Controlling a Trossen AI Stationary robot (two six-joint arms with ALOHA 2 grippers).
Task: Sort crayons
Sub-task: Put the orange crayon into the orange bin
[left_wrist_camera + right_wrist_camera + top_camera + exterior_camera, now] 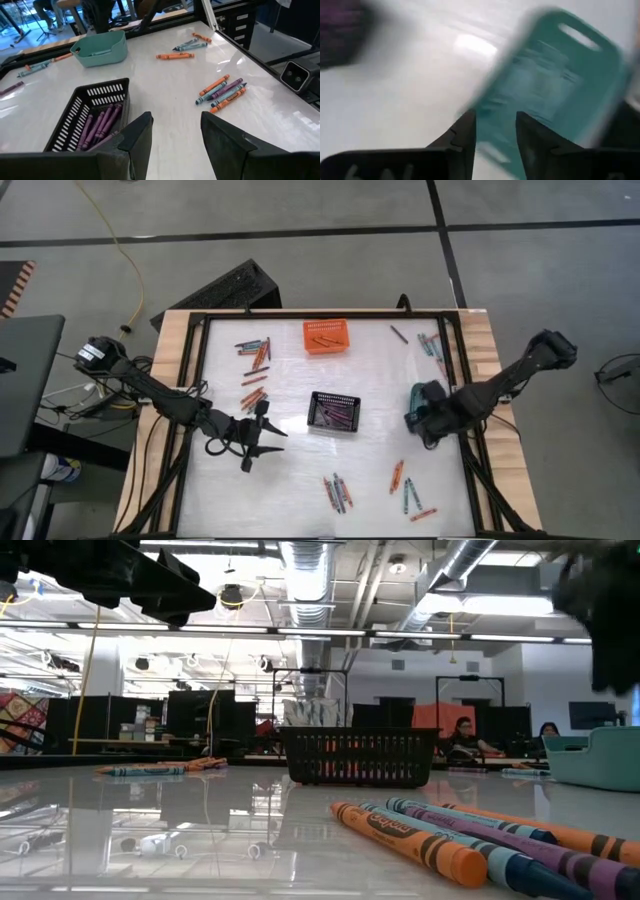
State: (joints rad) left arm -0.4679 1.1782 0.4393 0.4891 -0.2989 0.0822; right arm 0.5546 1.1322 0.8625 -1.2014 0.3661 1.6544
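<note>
A: Where do the crayons lie?

B: Scattered in loose groups on the table (380, 380). Some are already sorted: purple crayons (100, 122) in the black basket (334, 412), a few orange ones in the orange basket (326, 336). A small cluster of orange and dark crayons (252, 394) lies just beyond the left gripper (262, 438), toward the far edge.

A: And the jaws?

B: The left ones stand apart with nothing between them, hovering beside the black basket. The right gripper (492, 137) hangs over the teal basket (422, 402) at the right side; its jaws also show a gap, empty as far as I can tell, though that view is smeared.

A: Which arm for which pile?

B: I'd judge the left arm nearer that cluster by the left rail, whose crayons lie roughly across the table, so the jaws would close across their thin width. The mixed group at the near edge (404, 485) sits closer to the right arm.
</note>
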